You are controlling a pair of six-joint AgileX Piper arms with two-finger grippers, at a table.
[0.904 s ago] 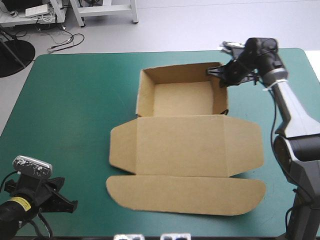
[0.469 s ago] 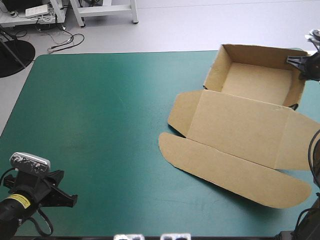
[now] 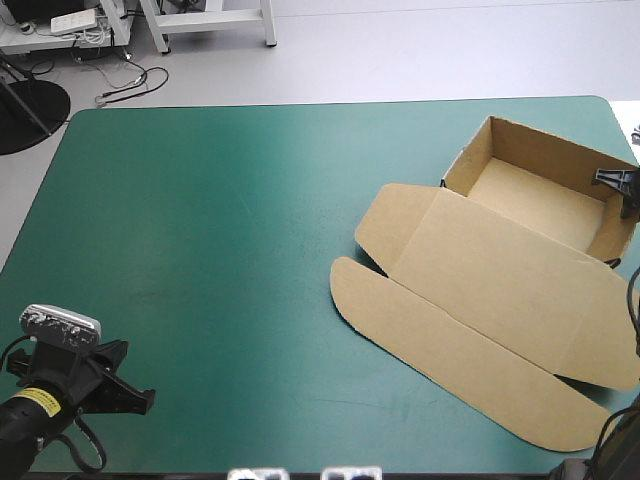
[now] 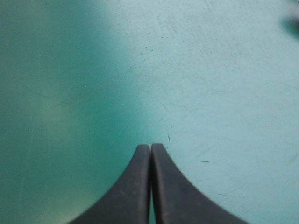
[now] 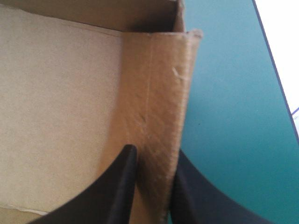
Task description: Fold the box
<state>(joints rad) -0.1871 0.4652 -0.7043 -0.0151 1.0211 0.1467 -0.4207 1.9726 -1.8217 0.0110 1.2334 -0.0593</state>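
The brown box (image 3: 500, 280) lies at the table's right side, turned at an angle. Its tray (image 3: 530, 195) has its walls raised at the far right, and the lid and rounded flap lie flat toward the front edge. My right gripper (image 3: 622, 185) sits at the tray's right wall, mostly cut off by the picture's edge. In the right wrist view that gripper (image 5: 153, 151) is opening around the wall (image 5: 159, 93), one black finger inside the tray and one outside. My left gripper (image 3: 140, 400) rests shut at the front left corner, far from the box, and in its own view the left gripper (image 4: 150, 147) has only teal-green cover ahead.
The teal-green cover (image 3: 200, 250) is bare across the left and middle. The table's right edge (image 5: 275, 70) runs close beside the tray's right wall. The lid's corner reaches near the front right edge (image 3: 600, 430).
The box has been dragged from the table's middle to the right side and turned at an angle, the right gripper holding its wall throughout. The left arm has stayed put.
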